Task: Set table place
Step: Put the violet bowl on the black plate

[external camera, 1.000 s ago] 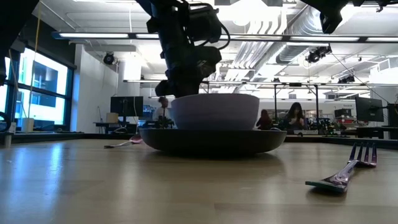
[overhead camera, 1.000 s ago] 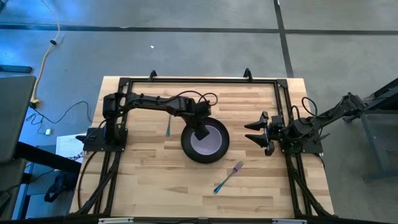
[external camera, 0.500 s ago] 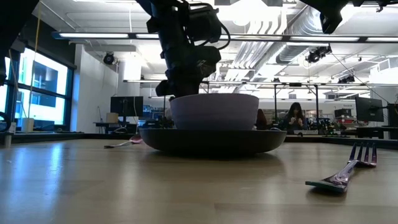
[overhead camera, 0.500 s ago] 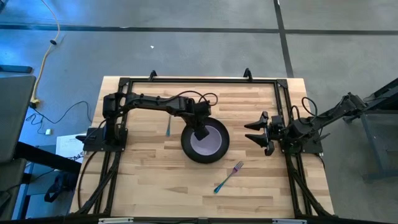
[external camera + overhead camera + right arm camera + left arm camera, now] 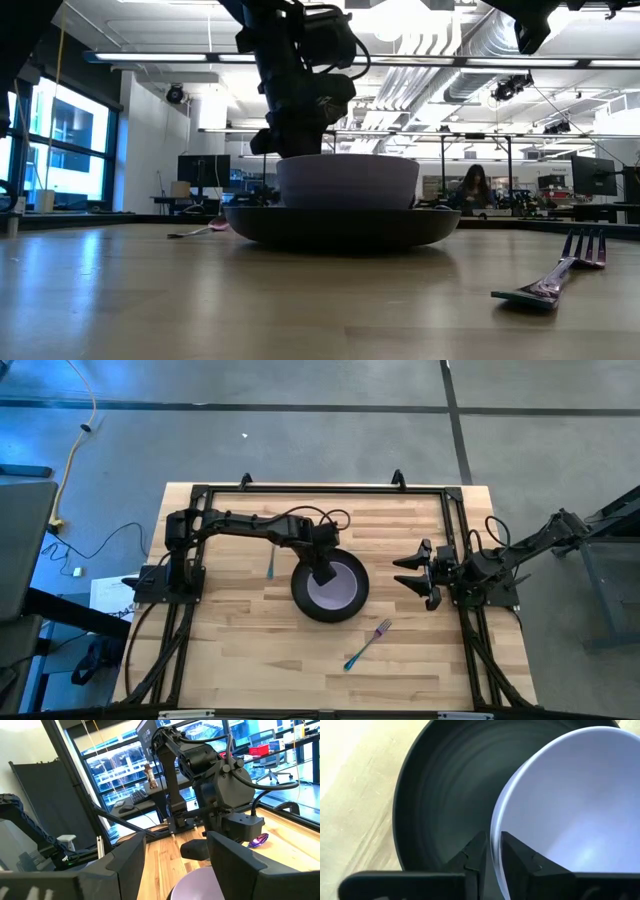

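A grey concrete floor surrounds the worktop, crossed by dark seam lines. Off the worktop's left edge, a yellow cable trails across the floor, and a sheet of white paper lies near the left corner. Seen level across the worktop, the room behind is a large open workshop with ceiling strip lights, silver ducts, tall windows and dark computer monitors. A seated person shows far off in the background.
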Action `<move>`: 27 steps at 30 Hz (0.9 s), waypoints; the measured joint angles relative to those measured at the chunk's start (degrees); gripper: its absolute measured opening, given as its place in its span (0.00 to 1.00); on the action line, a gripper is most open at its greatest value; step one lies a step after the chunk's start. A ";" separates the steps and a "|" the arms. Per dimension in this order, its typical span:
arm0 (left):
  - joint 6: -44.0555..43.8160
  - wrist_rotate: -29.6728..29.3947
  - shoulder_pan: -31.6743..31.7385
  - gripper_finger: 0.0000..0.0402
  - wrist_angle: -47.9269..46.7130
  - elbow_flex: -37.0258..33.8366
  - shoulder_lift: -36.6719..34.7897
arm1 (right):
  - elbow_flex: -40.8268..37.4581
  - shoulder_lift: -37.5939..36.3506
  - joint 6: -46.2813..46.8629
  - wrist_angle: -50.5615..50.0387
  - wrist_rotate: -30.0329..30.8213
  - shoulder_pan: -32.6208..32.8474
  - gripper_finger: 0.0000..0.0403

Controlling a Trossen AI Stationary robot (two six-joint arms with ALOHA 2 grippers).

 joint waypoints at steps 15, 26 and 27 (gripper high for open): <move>0.12 -0.68 0.02 0.07 0.99 0.00 -0.02 | 0.00 0.00 0.44 -0.42 -0.33 0.00 0.51; 0.64 -1.51 0.04 0.07 0.74 0.00 -0.02 | 0.00 0.00 0.44 -0.39 -0.28 -0.02 0.51; 0.75 -1.52 0.06 0.07 0.72 0.00 -0.02 | 0.00 0.00 0.44 -0.41 -0.28 -0.01 0.51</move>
